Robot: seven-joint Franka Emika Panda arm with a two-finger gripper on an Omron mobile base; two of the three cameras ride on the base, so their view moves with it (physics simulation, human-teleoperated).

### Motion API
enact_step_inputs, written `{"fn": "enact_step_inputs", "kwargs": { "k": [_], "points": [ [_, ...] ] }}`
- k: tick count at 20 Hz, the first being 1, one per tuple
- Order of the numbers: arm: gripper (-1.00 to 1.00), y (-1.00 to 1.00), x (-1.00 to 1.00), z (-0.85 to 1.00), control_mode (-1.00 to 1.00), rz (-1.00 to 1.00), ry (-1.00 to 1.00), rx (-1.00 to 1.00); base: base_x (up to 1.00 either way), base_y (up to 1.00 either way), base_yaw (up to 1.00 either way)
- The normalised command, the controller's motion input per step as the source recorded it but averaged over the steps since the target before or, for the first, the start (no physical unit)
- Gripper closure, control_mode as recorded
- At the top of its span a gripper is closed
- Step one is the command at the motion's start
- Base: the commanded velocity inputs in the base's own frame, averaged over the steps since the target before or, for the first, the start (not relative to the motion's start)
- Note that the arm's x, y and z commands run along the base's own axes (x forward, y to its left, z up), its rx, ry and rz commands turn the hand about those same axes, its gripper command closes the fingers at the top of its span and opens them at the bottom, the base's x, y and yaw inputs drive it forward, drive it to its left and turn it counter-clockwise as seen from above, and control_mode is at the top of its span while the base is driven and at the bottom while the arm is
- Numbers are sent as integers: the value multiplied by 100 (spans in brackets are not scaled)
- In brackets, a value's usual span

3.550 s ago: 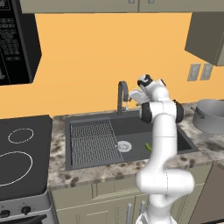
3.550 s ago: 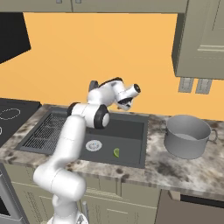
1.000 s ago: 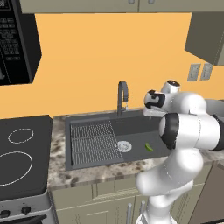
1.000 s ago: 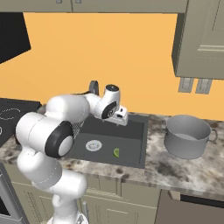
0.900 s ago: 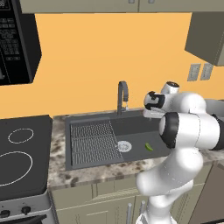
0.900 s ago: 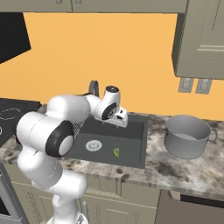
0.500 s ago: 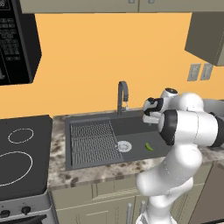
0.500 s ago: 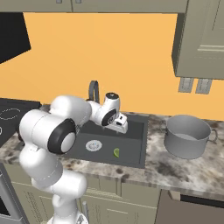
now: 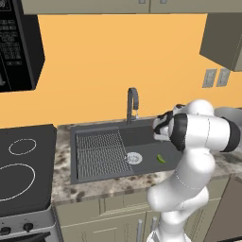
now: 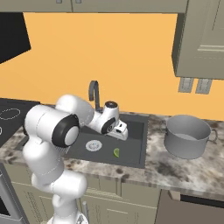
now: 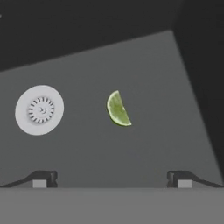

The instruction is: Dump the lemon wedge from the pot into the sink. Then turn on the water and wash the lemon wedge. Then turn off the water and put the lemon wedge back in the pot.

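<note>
Gripper (image 11: 111, 178) poised over the dark grey rectangular sink (image 9: 142, 137), fingertips set wide apart and holding nothing.
The small yellow-green lemon wedge (image 11: 118, 109) lies flat on the bare sink floor, beside the round silver drain (image 11: 39, 109) and toward the sink's right wall, apart from both. The wide grey metal pot (image 10: 187, 136) stands upright on the speckled worktop (image 10: 175, 168), right of the sink. The slim arched dark faucet (image 9: 132, 104) rises at the sink's back edge.
</note>
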Motion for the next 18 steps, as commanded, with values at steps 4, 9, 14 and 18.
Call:
{"fn": "enact_step_inputs", "kwargs": {
  "k": [4,9,14,18],
  "points": [
    [-100,-5,0,-29,-100,-2,0,-3,0,0,0],
    [-100,-4,0,-28,-100,-1,0,0,0,0,0],
    [-100,-1,0,-27,-100,0,0,0,0,0,0],
    [-100,0,5,-30,-100,0,0,0,0,0,0]
  ]
}}
